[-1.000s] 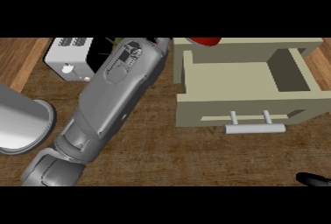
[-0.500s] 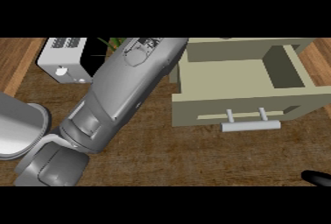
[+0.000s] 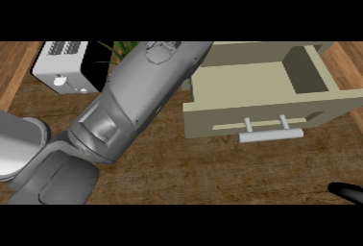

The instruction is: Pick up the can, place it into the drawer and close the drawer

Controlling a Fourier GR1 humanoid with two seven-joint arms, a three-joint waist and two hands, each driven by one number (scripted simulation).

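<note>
I see the beige drawer (image 3: pixel 269 91) pulled open, its hollow facing up, a pale bar handle (image 3: pixel 271 135) on its front. I can't spot the can.

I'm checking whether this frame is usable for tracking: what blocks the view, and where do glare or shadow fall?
Head view: the left forearm fills the frame's left-centre and hides its hand; bright sheen on the metal object at the left edge; the open drawer has shaded inner walls; only a tip of the right hand shows.
</note>
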